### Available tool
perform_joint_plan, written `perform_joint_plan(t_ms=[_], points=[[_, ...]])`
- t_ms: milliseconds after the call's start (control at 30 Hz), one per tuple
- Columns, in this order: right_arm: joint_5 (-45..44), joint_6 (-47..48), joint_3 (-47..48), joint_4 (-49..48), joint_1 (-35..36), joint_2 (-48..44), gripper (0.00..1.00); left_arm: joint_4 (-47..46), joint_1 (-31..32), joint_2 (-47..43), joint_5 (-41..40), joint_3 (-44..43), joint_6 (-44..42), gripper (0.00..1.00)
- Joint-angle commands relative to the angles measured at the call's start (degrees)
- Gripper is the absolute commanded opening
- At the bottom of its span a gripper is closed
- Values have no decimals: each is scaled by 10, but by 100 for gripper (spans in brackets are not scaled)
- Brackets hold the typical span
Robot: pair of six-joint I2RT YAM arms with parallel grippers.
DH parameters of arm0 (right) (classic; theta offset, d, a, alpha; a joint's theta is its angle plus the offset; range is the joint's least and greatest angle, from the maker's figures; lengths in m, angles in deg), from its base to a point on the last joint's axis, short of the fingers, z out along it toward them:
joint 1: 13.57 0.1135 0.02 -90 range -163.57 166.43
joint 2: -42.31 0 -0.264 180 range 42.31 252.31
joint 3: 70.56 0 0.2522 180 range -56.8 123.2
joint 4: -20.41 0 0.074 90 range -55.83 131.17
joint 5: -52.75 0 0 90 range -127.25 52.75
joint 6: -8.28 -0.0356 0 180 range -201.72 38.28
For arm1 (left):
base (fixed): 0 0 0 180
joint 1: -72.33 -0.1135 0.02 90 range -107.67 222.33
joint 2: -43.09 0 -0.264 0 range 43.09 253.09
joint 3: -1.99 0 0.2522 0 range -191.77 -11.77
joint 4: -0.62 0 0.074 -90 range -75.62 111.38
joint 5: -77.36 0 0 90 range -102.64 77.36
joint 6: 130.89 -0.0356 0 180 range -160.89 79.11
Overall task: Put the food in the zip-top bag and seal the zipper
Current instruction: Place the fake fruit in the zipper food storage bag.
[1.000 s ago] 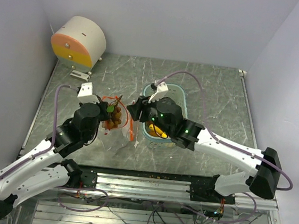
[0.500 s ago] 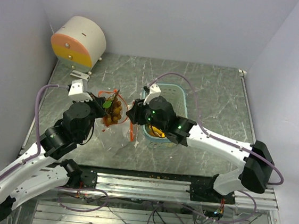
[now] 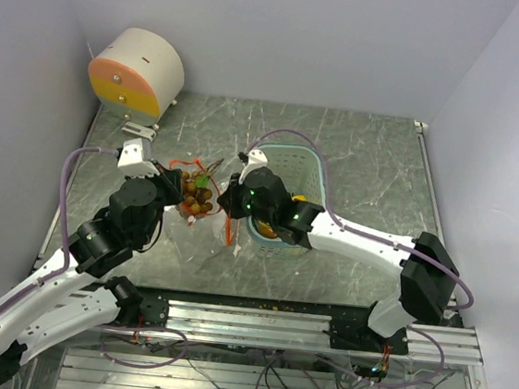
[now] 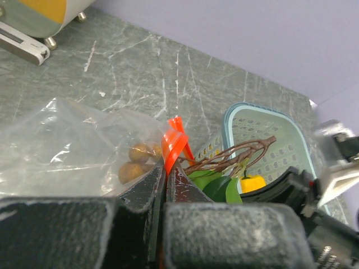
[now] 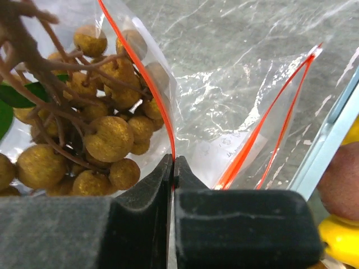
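The clear zip-top bag with an orange-red zipper hangs between both grippers above the table. A bunch of brown round fruits with a woody stem and green leaves sits in its mouth; it also shows in the right wrist view. My left gripper is shut on the orange zipper strip at the bag's left end. My right gripper is shut on the zipper edge at the other side. The bag mouth is open. A yellow fruit lies in the basket.
A light-blue plastic basket stands right of the bag, under my right arm, with yellow and dark red fruit in it. A round cream and orange device stands at the back left corner. Walls close in the table.
The left gripper has risen slightly, and the bag has stayed nearly in place. The right arm has come down lower over the basket. The fruit bunch has stayed in the bag mouth.
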Motion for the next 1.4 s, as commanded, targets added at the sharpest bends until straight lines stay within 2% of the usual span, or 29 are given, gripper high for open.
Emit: perform_joint_plan(t_ms=[0,167,300,400,467,600,667,733,767,867,933,1033,1133,1233,1367], points=[[-57,24,68,53,-2,-24,0,36,3,3,-48,-23,-1,7],[-63,88,172,134,-3,-36,0,126,3,45,-152,-62,22,7],[-32,106,238,167,-5,5,0,125,3,93,-212,-90,7,7],[7,108,259,164,-7,26,0,91,3,131,-186,-102,-17,7],[5,113,315,205,-14,45,0,65,3,166,-164,-106,-42,7],[-34,138,330,201,-19,15,0,142,3,200,-213,-149,2,7],[-46,140,330,206,-36,11,0,102,3,178,-213,-133,-47,7],[2,124,336,223,-78,31,0,26,3,165,-156,-109,-101,7],[48,111,344,230,-101,45,0,22,3,170,-143,-122,-105,7],[117,98,380,240,-140,66,0,110,3,196,-193,-215,-93,7],[115,102,395,234,-140,54,0,100,3,181,-197,-242,-129,7],[110,103,384,212,-141,33,0,55,3,154,-140,-210,-161,7],[141,84,308,180,-142,43,0,74,3,169,-114,-132,-84,7],[200,58,257,173,-142,96,0,73,3,200,-90,-66,-27,7],[217,53,219,157,-138,115,0,80,3,221,-89,-73,-35,7]])
